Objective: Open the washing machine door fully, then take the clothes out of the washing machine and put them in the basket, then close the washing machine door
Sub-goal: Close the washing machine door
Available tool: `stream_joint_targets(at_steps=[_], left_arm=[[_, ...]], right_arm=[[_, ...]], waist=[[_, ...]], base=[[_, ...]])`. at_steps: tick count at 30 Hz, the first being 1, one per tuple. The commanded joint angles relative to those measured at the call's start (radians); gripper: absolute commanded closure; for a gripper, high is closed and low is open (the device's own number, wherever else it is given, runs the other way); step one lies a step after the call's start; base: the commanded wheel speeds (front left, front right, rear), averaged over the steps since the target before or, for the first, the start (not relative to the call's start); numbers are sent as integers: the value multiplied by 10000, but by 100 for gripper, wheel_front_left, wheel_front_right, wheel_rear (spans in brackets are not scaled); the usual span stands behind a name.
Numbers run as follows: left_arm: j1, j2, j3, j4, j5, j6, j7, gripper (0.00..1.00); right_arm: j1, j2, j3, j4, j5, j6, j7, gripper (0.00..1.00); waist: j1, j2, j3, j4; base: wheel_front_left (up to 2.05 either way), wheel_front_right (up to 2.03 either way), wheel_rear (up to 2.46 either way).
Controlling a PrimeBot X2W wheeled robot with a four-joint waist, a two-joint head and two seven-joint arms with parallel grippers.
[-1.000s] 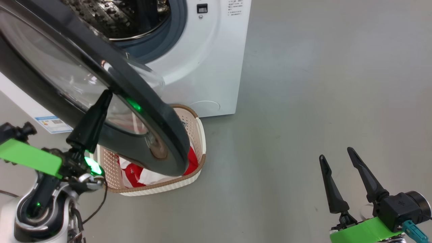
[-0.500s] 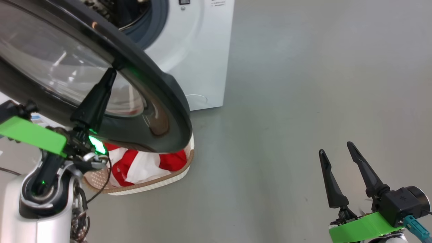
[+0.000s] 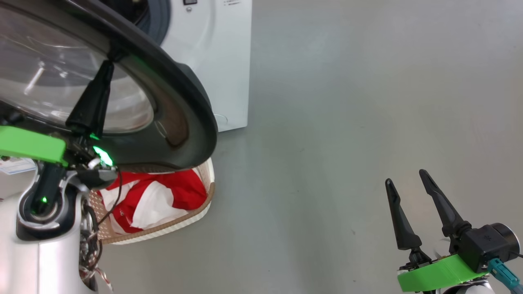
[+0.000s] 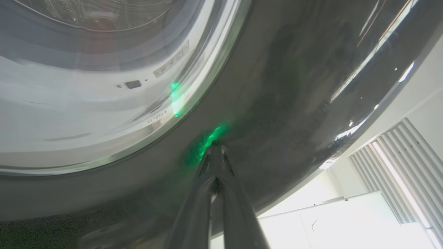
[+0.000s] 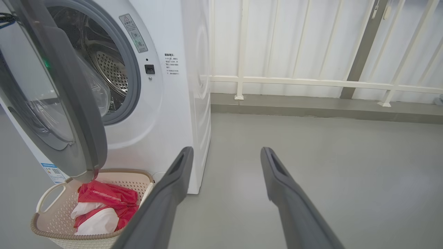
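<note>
Closing the door is the step in hand, in my judgement. The red and white fabric clothes (image 3: 163, 196) lie in the cream perforated plastic basket with the brown rim (image 3: 184, 223), on the floor directly in front of the big white front-loading washing machine (image 3: 220, 61). No garment is visible in the part of the steel drum (image 5: 110, 69) that shows.

The large round washing machine door, with its glossy black rim and clear glass bowl (image 3: 184, 102), stands partly open in front of the machine. Its lower edge hangs just above the basket's rear rim.

Your left gripper (image 3: 107, 70) has its two dark fingers pressed together. Their tips bear on the outer face of the black rim, just outside the glass. Your right gripper (image 3: 405, 178) is spread wide and holds nothing, well off to the right of the machine over bare floor.

Recommendations:
- Push square to the rim face, as the glossy surface may let the tips skid.
- Follow the door's arc toward the machine.
- Watch the lower edge as it passes the basket.
- Press until the latch side seats against the machine front.
- Leave the right arm parked.
</note>
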Motion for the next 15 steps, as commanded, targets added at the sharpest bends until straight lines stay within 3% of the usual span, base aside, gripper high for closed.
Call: stream_joint_targets(at_steps=[1,15], left_arm=[[-402,219,243,-149,107,-220,-45,100],[-1301,279,237,864,364,-661,-420,100]], right_arm=[[-228,-137,192,-206,84,62,-66,0],[-268,-137,244,-223,26,62,-66,0]], waist=[[0,-1,54,-108],[0,-1,304,-512]], base=[[0,0,0],[0,0,0]])
